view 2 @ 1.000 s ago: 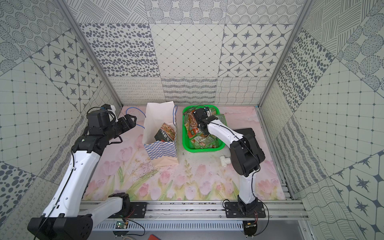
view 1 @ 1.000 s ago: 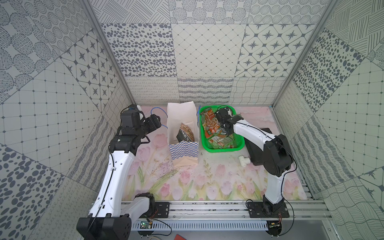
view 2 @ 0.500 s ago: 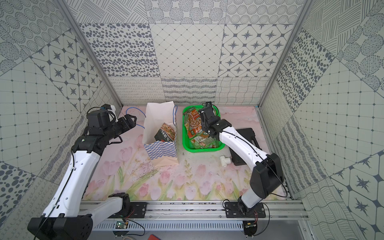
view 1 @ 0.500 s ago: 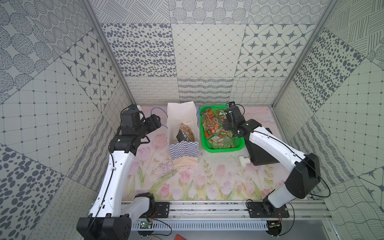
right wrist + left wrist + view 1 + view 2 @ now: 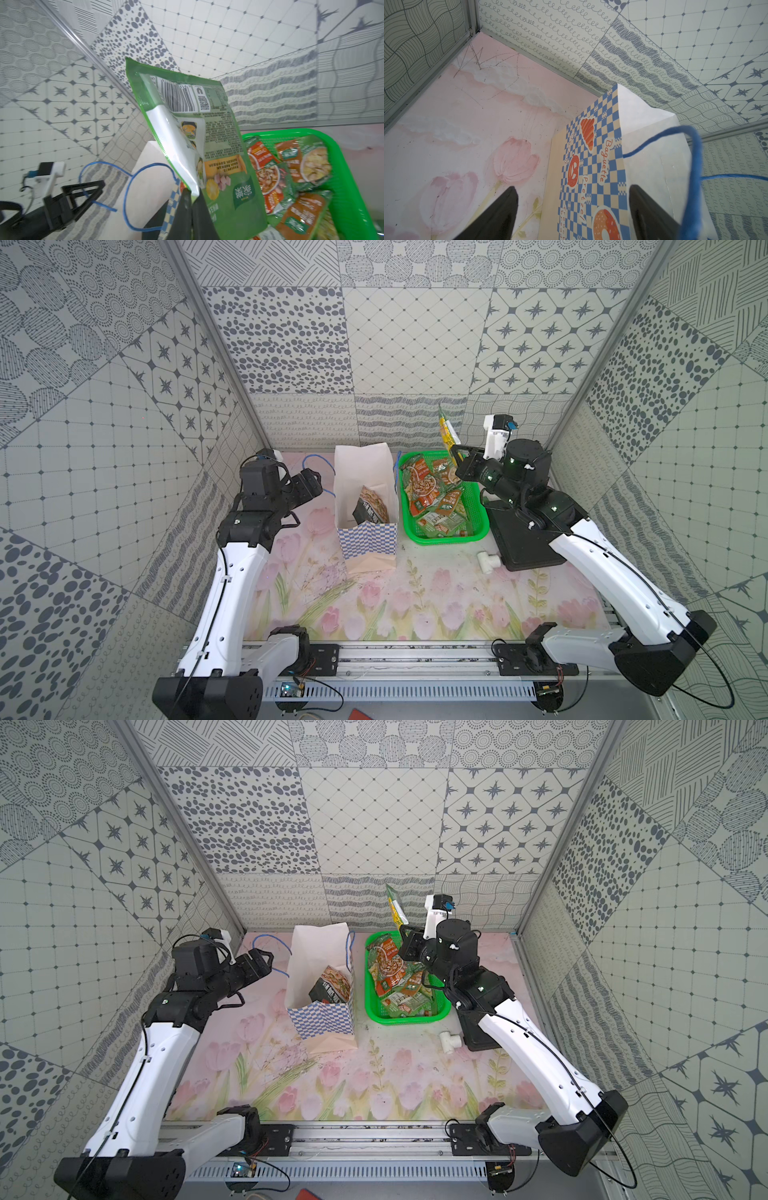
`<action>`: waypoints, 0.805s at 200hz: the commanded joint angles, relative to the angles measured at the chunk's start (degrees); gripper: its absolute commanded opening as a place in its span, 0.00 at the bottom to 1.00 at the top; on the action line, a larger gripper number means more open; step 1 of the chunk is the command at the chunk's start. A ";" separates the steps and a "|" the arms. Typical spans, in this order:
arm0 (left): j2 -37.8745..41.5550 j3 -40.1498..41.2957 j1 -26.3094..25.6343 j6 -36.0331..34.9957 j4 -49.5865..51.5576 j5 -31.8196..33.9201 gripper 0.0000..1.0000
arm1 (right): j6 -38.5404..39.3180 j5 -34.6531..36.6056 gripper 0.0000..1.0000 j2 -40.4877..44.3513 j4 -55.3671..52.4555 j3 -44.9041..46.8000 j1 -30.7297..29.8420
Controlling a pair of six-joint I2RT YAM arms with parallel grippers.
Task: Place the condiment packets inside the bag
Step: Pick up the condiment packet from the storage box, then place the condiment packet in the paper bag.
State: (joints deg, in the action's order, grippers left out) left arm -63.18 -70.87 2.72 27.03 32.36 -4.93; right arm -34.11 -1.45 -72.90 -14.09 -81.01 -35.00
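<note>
The white bag (image 5: 365,472) (image 5: 318,952) with its checkered lower band stands open left of the basket, and one dark condiment packet (image 5: 371,508) (image 5: 331,986) lies inside it. My right gripper (image 5: 455,449) (image 5: 404,928) (image 5: 192,192) is shut on the corner of a green condiment packet (image 5: 446,431) (image 5: 394,907) (image 5: 207,145), holding it upright in the air above the basket's far edge. Several more condiment packets (image 5: 434,497) (image 5: 397,982) (image 5: 291,176) lie in the basket. My left gripper (image 5: 313,481) (image 5: 264,959) (image 5: 573,189) stands open and empty beside the bag (image 5: 654,145), next to its blue cord handle (image 5: 693,166).
The green mesh basket (image 5: 449,540) (image 5: 409,1020) (image 5: 353,176) sits right of the bag. A black block (image 5: 528,539) (image 5: 478,1036) lies under the right arm, with a white pipe fitting (image 5: 488,562) (image 5: 451,1042) by its front left corner. The patterned back wall stands close behind.
My right gripper has risen out of the basket with the green packet, and the right arm has swung outwards. The left arm has stayed still.
</note>
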 commanded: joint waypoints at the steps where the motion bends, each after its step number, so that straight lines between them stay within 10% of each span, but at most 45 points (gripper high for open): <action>1: 0.52 -0.23 0.09 -0.22 -1.22 -0.96 0.87 | -8.64 -12.56 0.00 -2.22 13.67 -2.13 -3.53; 153: 0.92 -0.23 0.00 -0.13 -1.27 -1.01 0.87 | -11.25 -9.01 0.00 -19.71 22.06 -7.15 -18.28; 161: 0.99 -0.23 0.01 -0.13 -1.27 -0.90 0.87 | -10.80 -9.58 0.16 -20.22 20.90 -7.93 -18.19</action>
State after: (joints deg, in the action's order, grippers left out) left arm -62.81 -70.87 2.74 27.03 32.36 -4.93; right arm -45.82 -11.73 -92.05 4.89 -87.42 -53.30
